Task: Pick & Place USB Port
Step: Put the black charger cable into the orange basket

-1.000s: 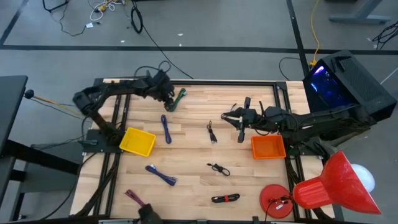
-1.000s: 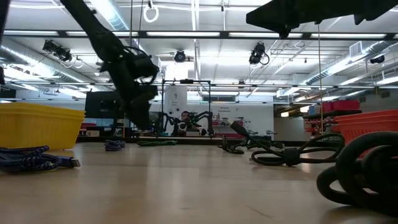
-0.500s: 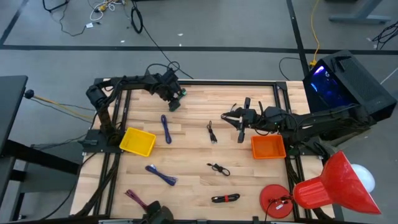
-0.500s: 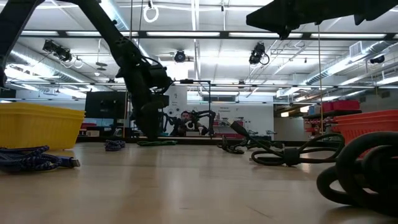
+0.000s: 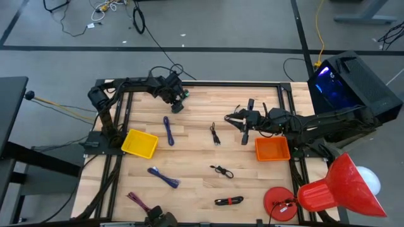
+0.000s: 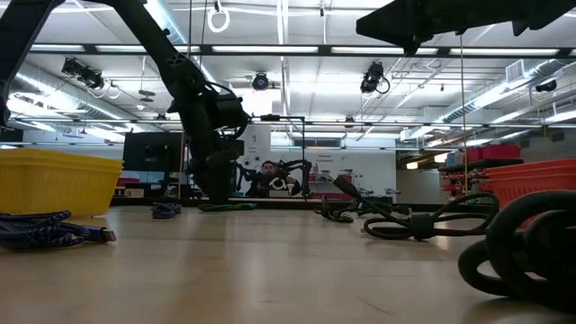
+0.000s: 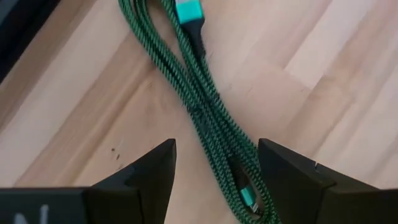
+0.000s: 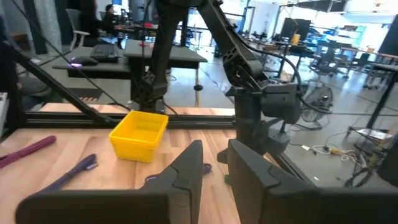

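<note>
- Near edge of the table (image 5: 189, 202): a black cable (image 5: 228, 201) and a purple cable (image 5: 137, 200) are lying there, and a dark shape at the edge is being cut off, so it cannot be identified.
- In the low view, a thick black coil (image 6: 526, 243) is filling the near right corner and blocking much of the table behind it.
- Mid table: a blue cable (image 5: 164, 178) and a small black cable (image 5: 221, 171) are lying well apart, leaving bare wood between them.
- The yellow bin (image 5: 140, 144) is sitting at the left edge and the orange bin (image 5: 273, 149) at the right.
- The right gripper (image 5: 244, 122) is hovering just beside the orange bin with its fingers a narrow gap apart, holding nothing.
- Another blue cable (image 5: 169, 131) and a thin black cable (image 5: 215, 133) are lying between the two arms.
- Far left: the left gripper (image 7: 214, 171) is hanging directly over the green USB cable (image 7: 205, 99), its jaws spread wide on either side of the bundle and not clamping it.
- From above, the left arm is covering most of that cable; only a green end (image 5: 186, 93) is showing, close to the far edge.
</note>
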Controlling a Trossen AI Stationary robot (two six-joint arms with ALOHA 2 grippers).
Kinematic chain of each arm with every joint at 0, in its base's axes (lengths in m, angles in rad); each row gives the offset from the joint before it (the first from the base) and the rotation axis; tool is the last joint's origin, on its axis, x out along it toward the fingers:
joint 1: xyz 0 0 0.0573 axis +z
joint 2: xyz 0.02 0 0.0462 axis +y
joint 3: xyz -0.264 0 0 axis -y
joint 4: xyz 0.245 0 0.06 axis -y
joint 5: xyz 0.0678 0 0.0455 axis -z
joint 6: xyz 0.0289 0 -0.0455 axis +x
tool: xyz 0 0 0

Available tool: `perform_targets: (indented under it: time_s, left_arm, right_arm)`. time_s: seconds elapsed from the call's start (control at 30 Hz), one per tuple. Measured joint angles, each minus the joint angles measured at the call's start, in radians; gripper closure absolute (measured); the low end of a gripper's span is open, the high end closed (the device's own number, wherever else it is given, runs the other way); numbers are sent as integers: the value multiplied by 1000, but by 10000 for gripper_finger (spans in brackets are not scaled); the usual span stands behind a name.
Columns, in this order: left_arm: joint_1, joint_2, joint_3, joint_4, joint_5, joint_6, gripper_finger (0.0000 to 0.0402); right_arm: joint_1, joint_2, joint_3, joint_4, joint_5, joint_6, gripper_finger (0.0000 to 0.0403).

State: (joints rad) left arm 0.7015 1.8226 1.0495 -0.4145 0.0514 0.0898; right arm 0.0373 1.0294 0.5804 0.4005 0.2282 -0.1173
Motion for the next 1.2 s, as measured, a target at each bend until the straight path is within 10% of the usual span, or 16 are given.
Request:
perform_targets:
  time_s: [0.3,0.53,0.8,1.2]
  left_arm:
    - [-37,56,4,11,-39,-17,180]
    - [-54,57,3,13,-42,-20,374]
    - [-88,-81,23,-22,-135,-4,383]
    - [-300,-500,32,95,-74,-52,387]
  right_arm:
    - [0,-1,0,6,-11,-6,323]
    - [-1,0,0,-3,7,-6,323]
    - [-13,0,-8,-161,235,58,323]
    - [-94,-1,-126,150,2,96,322]
